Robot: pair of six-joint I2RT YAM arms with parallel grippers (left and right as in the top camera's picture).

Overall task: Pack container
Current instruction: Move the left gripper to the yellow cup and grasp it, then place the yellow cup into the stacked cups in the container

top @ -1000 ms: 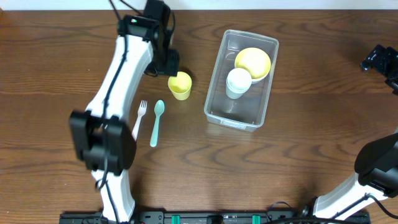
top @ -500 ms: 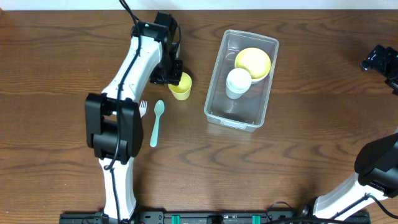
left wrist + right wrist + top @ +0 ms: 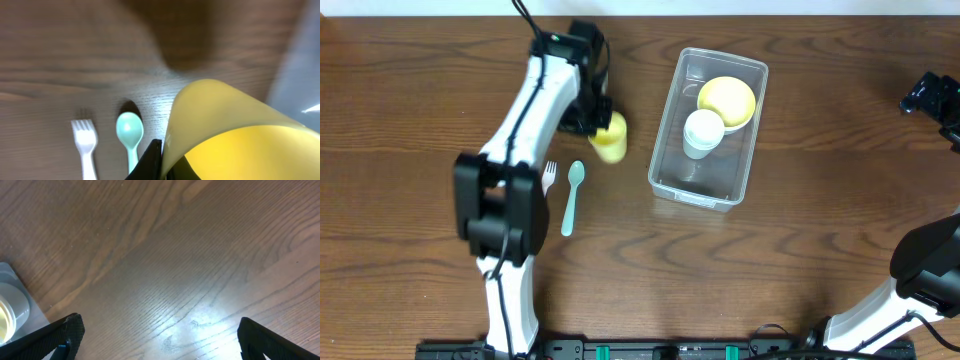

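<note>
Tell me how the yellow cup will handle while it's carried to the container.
Probably light and stiff: the yellow cup looks like thin, empty plastic. Pinched at the rim by the left gripper, it appears tilted, so it may swing or slip. Being round, it could roll if dropped.

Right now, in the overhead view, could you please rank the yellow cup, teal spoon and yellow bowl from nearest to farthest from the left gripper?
1. Yellow cup, held by the left gripper.
2. Teal spoon, lying nearer the arm's base.
3. Yellow bowl, off to the right inside the container.
</note>
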